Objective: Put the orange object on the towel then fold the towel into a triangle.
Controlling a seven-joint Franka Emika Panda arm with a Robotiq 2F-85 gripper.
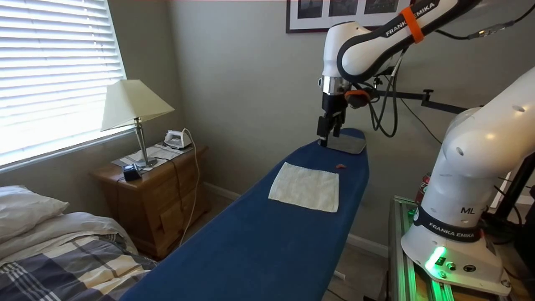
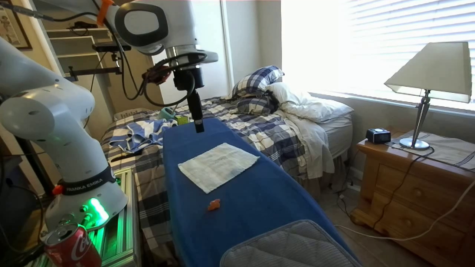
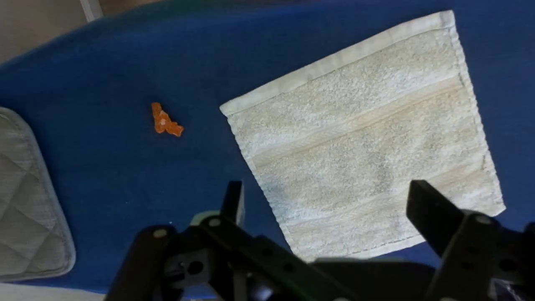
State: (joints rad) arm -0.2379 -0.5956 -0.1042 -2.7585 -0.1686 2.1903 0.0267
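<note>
- We see the gripper point(image 3: 326, 202) spread wide and holding nothing, hanging above the ironing board point(image 1: 246, 251).
- Beneath, in the wrist view, the towel point(image 3: 368, 150) lies flat and unfolded, its sides askew to the board's long edges.
- Off the towel — past one corner of it, toward the board's narrow end — we find the orange object point(image 3: 163, 123), nearer the long edge that faces the robot base point(image 1: 464, 259).
- A grey quilted pad point(image 3: 25, 200) lies at that narrow end; the orange object sits between pad and towel, touching neither.
- We judge the first step in hand: the pick-up, not yet made.
- The next move, we think, calls for shifting toward the narrow end and base-side edge, lowering and pinching the orange object; the triangle fold comes after it rests on the towel.
</note>
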